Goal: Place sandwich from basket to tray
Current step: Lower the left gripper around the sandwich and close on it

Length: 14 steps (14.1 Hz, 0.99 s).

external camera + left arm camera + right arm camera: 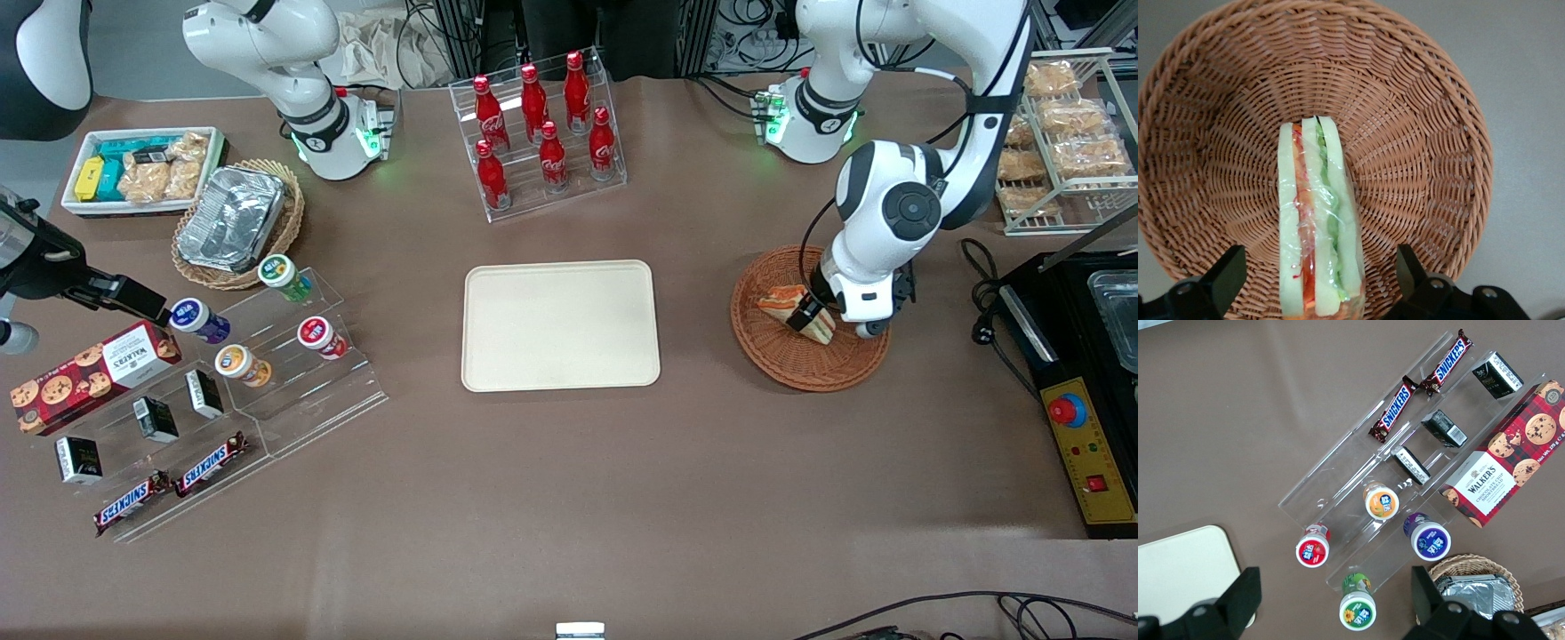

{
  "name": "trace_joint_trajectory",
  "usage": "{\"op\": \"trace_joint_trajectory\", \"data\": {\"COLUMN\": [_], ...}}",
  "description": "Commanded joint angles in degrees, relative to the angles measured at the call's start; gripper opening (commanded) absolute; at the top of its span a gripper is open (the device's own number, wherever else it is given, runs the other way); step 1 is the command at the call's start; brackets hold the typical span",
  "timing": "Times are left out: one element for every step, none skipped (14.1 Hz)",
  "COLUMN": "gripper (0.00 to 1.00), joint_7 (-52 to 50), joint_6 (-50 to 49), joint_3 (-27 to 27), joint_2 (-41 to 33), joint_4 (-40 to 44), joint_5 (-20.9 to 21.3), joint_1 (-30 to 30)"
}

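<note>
- The sandwich (1317, 220) lies in the reddish-brown wicker basket (782, 364), wrapped in clear film, with its layered cut face up toward the wrist camera.
- The pincer (816, 320) is above the basket, its two fingers (1221, 280) spread wide on either side of the sandwich; a clear gap shows on each side, so it has hold of nothing.
- Judged from this, the task is at its start: the approach is under way, but the grasp, the lift, the carry and the set-down are all left to do.
- The cream-beige tray (560, 324) sits bare near the middle of the counter, well apart from the basket, toward the parked arm's end.
- Between basket and tray the brown counter (693, 356) is open, so a straight sideways carry looks unobstructed.
- The basket wall slopes up around the sandwich, so I judge a lift above the rim is needed before any sideways travel.
- The rack of red cola bottles (538, 124) stands farther from the front camera than the tray, off the likely path.
- The tray's rim is low and its surface is far larger than the sandwich, leaving generous room for placement.
</note>
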<state>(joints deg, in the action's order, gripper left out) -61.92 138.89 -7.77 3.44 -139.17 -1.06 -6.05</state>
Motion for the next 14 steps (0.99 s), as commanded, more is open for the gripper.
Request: {"op": "trace_joint_trajectory", "data": {"gripper": [1.0,1.0,1.0,1.0,1.0,1.0,1.0,1.0,1.0,1.0,0.99,0.98,0.82,0.59], "joint_7": [-1.19,-1.19,-1.19,-1.19,-1.19,-1.19,-1.19,-1.19,-1.1,-1.02,-0.93,-0.93,-0.93,-0.67], "joint_6": [1.91,2.52,3.04,3.4,4.01,4.28,4.28,4.98,5.85,6.56,7.52,7.88,7.88,7.88], "joint_3": [0.13,0.13,0.13,0.13,0.13,0.21,0.21,0.21,0.21,0.3,0.3,0.3,0.3,0.3], "joint_2": [1.3,1.65,2.26,2.7,2.88,2.97,3.41,3.67,4.11,4.46,4.47,4.55,4.56,4.56], "joint_4": [-0.14,-0.14,-0.14,-0.14,-0.22,-0.22,-0.22,-0.22,-0.4,-0.75,-1.36,-1.63,-1.63,-1.72], "joint_5": [-0.61,-0.61,-0.61,-0.52,-0.44,-0.35,-0.17,0.09,0.27,0.36,0.97,2.1,2.37,2.38], "joint_1": [-1.51,-1.51,-1.6,-1.6,-1.6,-1.6,-1.6,-1.6,-1.69,-1.69,-1.69,-1.6,-1.6,-1.51]}}
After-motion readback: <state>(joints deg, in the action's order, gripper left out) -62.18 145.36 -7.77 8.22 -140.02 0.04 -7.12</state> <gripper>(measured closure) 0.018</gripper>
